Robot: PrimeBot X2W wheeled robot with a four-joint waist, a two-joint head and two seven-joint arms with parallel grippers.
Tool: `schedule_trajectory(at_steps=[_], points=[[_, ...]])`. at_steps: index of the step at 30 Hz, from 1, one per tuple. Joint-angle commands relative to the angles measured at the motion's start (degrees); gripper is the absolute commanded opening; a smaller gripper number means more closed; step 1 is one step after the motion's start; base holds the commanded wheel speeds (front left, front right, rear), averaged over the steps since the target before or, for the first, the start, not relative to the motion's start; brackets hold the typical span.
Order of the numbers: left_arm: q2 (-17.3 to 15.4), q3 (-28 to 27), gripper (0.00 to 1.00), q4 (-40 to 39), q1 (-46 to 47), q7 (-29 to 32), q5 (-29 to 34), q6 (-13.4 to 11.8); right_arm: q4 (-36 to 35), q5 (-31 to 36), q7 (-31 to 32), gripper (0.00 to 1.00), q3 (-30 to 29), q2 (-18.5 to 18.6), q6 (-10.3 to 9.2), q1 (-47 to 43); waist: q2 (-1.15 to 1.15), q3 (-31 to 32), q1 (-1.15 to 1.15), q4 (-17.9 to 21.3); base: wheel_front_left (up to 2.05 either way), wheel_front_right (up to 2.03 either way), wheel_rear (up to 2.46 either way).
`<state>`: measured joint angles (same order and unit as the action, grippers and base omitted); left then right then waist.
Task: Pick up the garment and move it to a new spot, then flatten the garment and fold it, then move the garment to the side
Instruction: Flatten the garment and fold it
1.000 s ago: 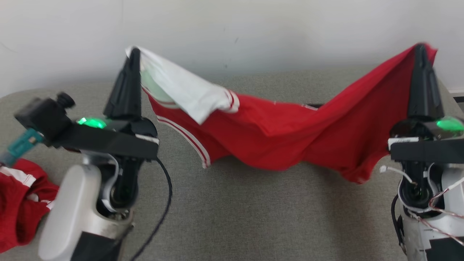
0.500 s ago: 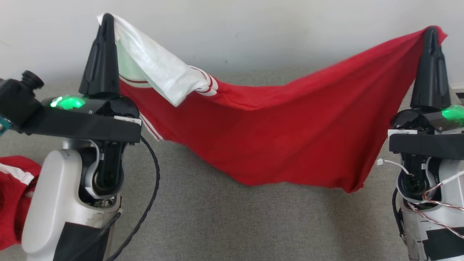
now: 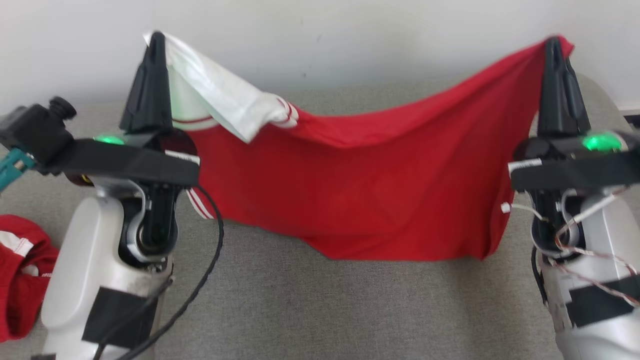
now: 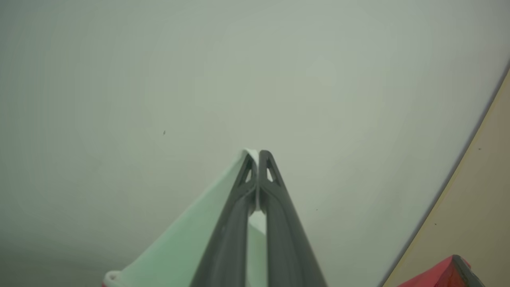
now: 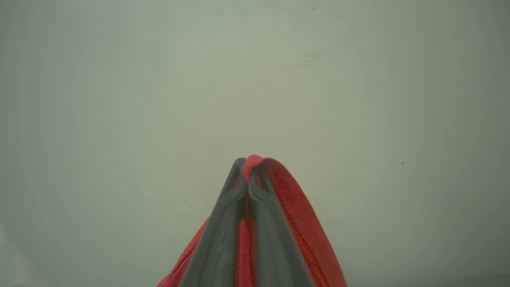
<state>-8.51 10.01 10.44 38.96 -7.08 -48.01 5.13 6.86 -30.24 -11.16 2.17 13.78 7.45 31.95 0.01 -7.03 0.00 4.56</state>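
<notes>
The garment (image 3: pixel 360 190), red with a white sleeve and red-and-white stripes, hangs stretched between my two grippers above the grey cushioned surface (image 3: pixel 325 310). My left gripper (image 3: pixel 157 36) is shut on its white corner at upper left; in the left wrist view the fingertips (image 4: pixel 259 153) pinch white cloth (image 4: pixel 187 247). My right gripper (image 3: pixel 552 41) is shut on a red corner at upper right; the right wrist view shows red fabric (image 5: pixel 295 215) draped over the closed fingertips (image 5: pixel 247 161). The lower hem sags just above the surface.
Another red-and-white garment (image 3: pixel 20 280) lies crumpled at the left edge of the surface. A pale wall (image 3: pixel 320 40) rises right behind the surface. Black cables (image 3: pixel 200 280) dangle from my left arm.
Both grippers stayed at about the same height, spreading the garment above the surface; the cloth hangs flatter and wider. In the last half second the grippers drew slightly inward.
</notes>
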Motion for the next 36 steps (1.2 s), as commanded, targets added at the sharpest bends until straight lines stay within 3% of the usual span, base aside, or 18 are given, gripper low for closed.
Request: schedule_trajectory(at_steps=[1, 8, 11, 17, 24, 30, 36], points=[[-0.04, -0.21, 0.0, 0.41, 1.42, -0.87, 0.87, 0.41, 0.42, 0.79, -0.47, 0.0, 0.68, 0.31, 0.05, 1.67, -0.01, -0.24, 0.0, 0.23, 0.0, 0.0, 0.0], [0.92, -0.61, 0.0, 0.45, 7.34, -6.69, 2.09, 1.72, 0.31, 8.06, -3.98, 0.0, 3.72, 2.39, 0.05, 9.99, -0.01, -0.71, 0.0, 0.41, 0.0, 0.0, 0.0], [1.3, -0.02, 0.0, -0.75, 5.55, -7.43, 0.96, 2.09, -1.19, 9.4, -3.91, 0.0, 4.98, 3.35, 0.05, 7.62, -0.01, -0.61, 0.0, -0.06, 0.0, 0.0, 0.0], [-0.54, 4.57, 0.0, -2.5, -5.13, -5.28, -0.81, 2.44, 2.58, 4.98, -2.03, 0.0, 9.12, 6.78, 0.05, -1.42, -0.01, -0.18, 0.0, -1.1, 0.0, 0.0, 0.0], [-2.03, 3.83, 0.0, -8.47, -21.32, -4.94, -4.59, 0.88, -1.4, -4.44, 2.95, 0.0, 7.34, 7.6, 0.05, -15.56, -0.01, -0.73, 0.0, -1.59, 0.0, 0.0, 0.0], [-2.28, 4.9, 0.0, -12.05, -31.68, -3.88, -5.96, -0.99, -4.71, -6.51, 6.75, 0.0, 0.74, 4.52, 0.05, -26.61, -0.01, -0.33, 0.0, -2.08, 0.0, 0.0, 0.0], [-1.4, 6.48, 0.0, -11.26, -36.35, -3.08, -6.7, -2.1, -6.42, -5.74, 10.53, 0.0, -2.92, 0.05, 0.05, -33.03, -0.01, 0.63, 0.0, -2.4, 0.0, 0.0, 0.0]])
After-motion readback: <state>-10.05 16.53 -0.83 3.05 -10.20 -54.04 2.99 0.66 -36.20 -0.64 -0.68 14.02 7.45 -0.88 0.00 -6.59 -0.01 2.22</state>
